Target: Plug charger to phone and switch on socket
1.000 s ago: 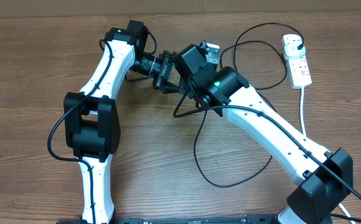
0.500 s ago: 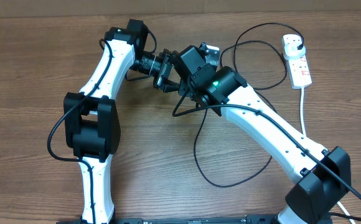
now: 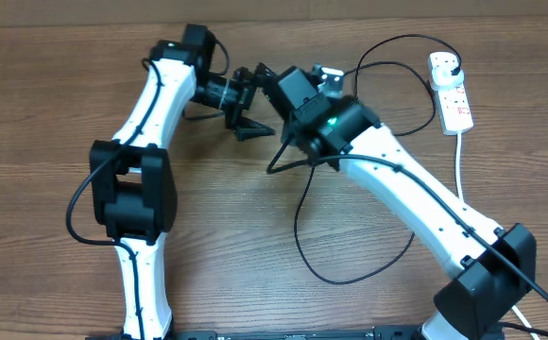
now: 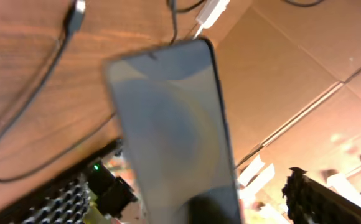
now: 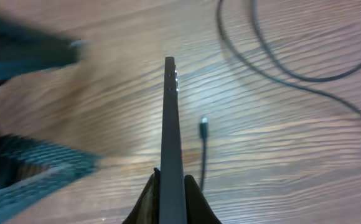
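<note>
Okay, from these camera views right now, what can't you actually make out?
Phone screen: motion-blurred in the left wrist view, edge-on in the right wrist view, mostly hidden behind the right arm overhead.
Phone's charging port: not shown; the near end is covered by the right claw gripping it, right wrist view.
Socket switch position: too small overhead.
Charger tip's connector type: too small in both wrist views.

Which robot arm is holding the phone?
The right one. The right tool pinches the phone, seen edge-on between its fingers in the right wrist view. The left tool is wide open, gripping nothing.
</note>
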Controlling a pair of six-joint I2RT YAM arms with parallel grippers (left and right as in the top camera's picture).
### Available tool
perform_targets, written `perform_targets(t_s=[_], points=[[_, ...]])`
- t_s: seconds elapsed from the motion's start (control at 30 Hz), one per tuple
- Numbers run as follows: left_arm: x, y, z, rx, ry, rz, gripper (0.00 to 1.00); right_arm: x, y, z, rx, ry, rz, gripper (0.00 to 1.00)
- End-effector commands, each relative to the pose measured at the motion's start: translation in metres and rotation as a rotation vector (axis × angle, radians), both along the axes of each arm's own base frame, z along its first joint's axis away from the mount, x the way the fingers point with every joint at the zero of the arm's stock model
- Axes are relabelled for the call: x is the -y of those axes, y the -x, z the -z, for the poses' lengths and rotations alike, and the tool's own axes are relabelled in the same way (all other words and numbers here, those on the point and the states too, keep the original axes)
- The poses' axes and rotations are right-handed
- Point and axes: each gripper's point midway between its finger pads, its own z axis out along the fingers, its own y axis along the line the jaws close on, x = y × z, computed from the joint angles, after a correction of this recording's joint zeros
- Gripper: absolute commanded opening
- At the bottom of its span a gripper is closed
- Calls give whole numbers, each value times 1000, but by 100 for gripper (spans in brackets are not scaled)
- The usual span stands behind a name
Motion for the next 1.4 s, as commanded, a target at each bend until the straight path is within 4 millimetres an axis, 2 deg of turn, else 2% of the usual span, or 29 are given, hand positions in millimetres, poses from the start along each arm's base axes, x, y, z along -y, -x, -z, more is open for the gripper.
perform_targets(t_s=[0.0, 0.07, 0.1, 0.17, 0.3, 0.4, 0.5, 0.63, 0.87, 1.0, 1.13, 1.37], points=[[-26, -12, -33, 236, 33, 2, 96, 19, -20, -36, 82, -22, 63, 4], [-38, -12, -55, 361, 36, 7, 98, 21, -22, -39, 53, -84, 63, 4], [-46, -9, -75, 458, 33, 11, 100, 21, -23, -41, 32, -141, 57, 4], [-54, -3, -103, 586, 14, 18, 100, 18, -26, -46, 4, -240, 40, 4], [-74, 14, -152, 803, -187, -2, 100, 5, -34, -60, -53, -500, -20, 4], [-90, 23, -171, 788, -357, -107, 100, -6, -39, -80, -91, -728, -62, 4], [-103, 33, -185, 657, -459, -284, 100, -6, -47, -105, -150, -979, 9, 4], [-99, 37, -185, 484, -416, -389, 100, -6, -49, -121, -236, -1152, 105, 4], [-75, 33, -166, 195, -369, -487, 95, -24, -44, -144, -345, -1315, 144, 4], [-57, 27, -166, 132, -320, -503, 95, -39, -43, -154, -344, -1349, 122, 4], [-40, 18, -182, 150, -197, -470, 95, -57, -40, -166, -341, -1384, 84, 4], [-40, 17, -182, 93, -187, -503, 90, -65, -37, -169, -367, -1407, 97, 4]])
